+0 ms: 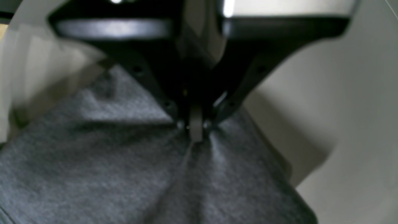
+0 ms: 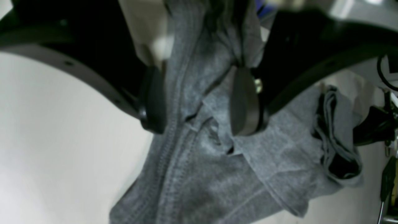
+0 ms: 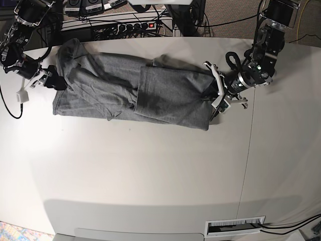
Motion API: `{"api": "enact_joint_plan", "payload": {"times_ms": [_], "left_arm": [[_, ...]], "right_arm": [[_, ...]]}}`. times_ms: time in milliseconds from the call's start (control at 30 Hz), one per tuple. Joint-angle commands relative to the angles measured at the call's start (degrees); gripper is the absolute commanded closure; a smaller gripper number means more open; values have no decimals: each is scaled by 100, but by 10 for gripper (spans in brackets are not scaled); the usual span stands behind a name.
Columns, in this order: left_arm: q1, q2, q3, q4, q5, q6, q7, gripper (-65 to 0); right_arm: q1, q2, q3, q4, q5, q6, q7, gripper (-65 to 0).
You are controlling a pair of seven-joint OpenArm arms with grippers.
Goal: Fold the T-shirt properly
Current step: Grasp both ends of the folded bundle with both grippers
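Grey T-shirt (image 3: 130, 93) stretched along far side of your white table (image 3: 150, 175) | left gripper (image 1: 196, 129) at scene right, clenched on a bunched edge | right gripper (image 2: 199, 99) at scene left, fingers spread, cloth hanging between

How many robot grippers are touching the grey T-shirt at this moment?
2. The left gripper is shut on the T-shirt at its right end in the base view; the right gripper, jaws wide, has cloth between them at the left end.

Grey T-shirt (image 3: 135, 93) — rumpled, partly folded
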Motion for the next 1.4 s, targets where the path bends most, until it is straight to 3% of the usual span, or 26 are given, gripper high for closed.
{"api": "enact_joint_plan", "payload": {"times_ms": [0,100,300,667,767,833,933,967,1067,1200,1367], "left_arm": [[83,-92,17,-81,345,39,579,0],[81,-92,17,-81,345,39,579,0],[83,-90,17,-81,343,39,577,0],[83,-92,17,-81,345,33,579,0],[83,-90,17,-81,343,-153,579,0],[81,-90,17,-81,343,-267,577,0],[81,-90,17,-81,343,-264,577,0],[81,-90,17,-81,337,-264,577,0],[83,-90,17,-81,142,-267,579,0],[83,-90,22,-81,-249,-269,584,0],[83,-50,22,-81,-776,-723,588,0]], "right_arm": [[48,166,55,85,74,8,61,-348],[42,166,55,85,-280,8,83,-348],[17,72,52,83,-291,8,280,-348],[17,-461,37,68,-289,8,289,-348],[17,-472,37,68,-282,8,251,-343],[20,-472,37,68,-267,8,44,-254],[20,-466,39,70,-111,8,-30,-29],[17,-466,48,70,92,8,-30,0],[72,-470,101,101,629,8,-30,0],[278,-466,221,422,682,8,-30,0],[317,-468,234,1628,570,8,-30,0]]}}
